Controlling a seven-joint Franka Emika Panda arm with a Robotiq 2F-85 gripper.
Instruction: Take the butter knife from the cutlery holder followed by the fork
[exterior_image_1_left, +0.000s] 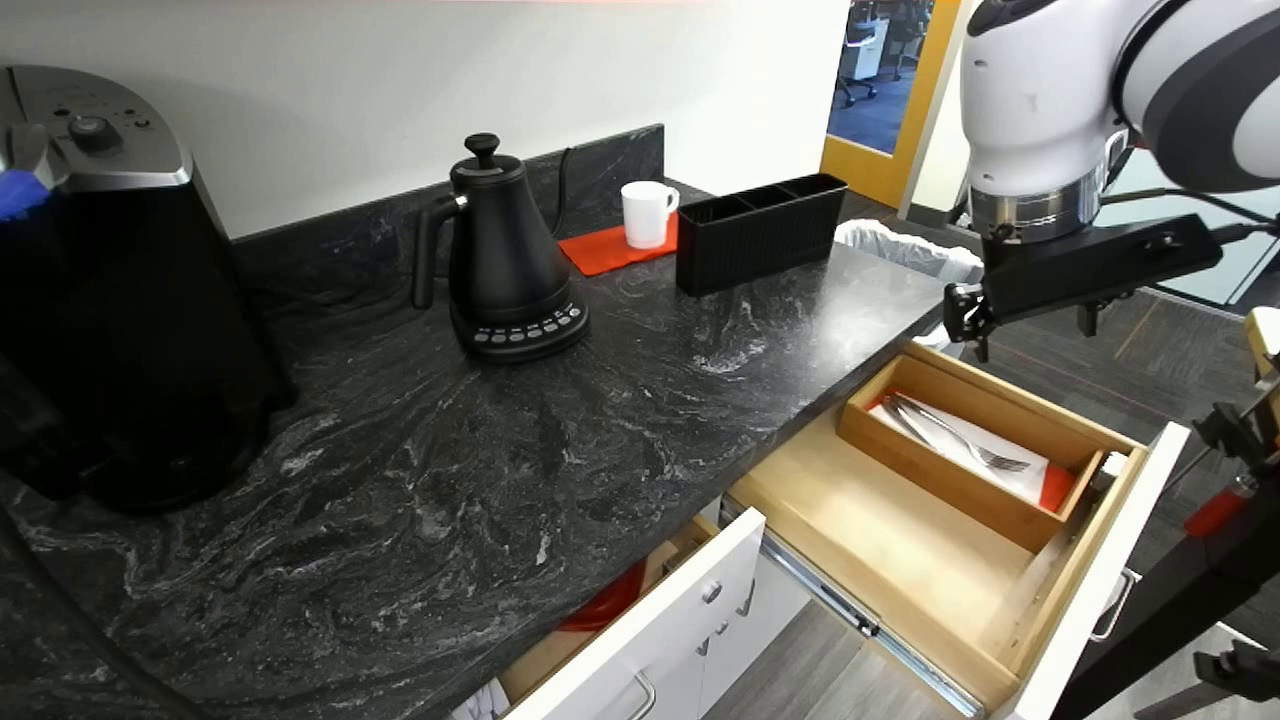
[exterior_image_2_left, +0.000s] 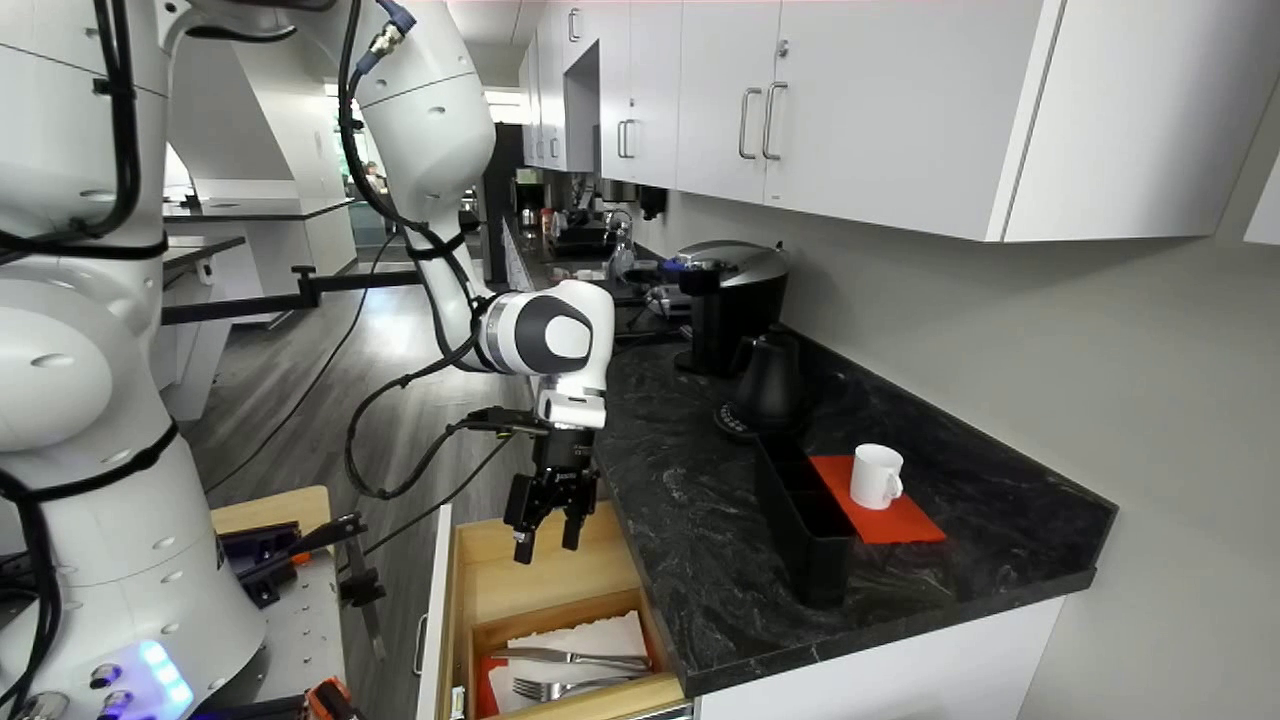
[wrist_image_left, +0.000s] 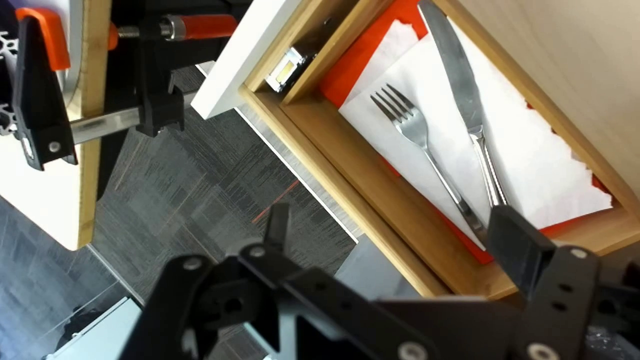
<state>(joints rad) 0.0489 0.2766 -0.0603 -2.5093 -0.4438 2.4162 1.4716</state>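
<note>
While empty, gripper (exterior_image_2_left: 547, 542) wide-jawed, clear of fork (wrist_image_left: 434, 163) and knife (wrist_image_left: 468, 102).

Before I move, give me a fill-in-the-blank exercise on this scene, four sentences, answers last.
The mug on the red cloth is colored ____.
Beside the knife in the wooden tray lies a ____.
The hand is not shut but ____.
The cutlery holder and the kettle are both colored ____.
Missing words: white; fork; open; black.
</note>
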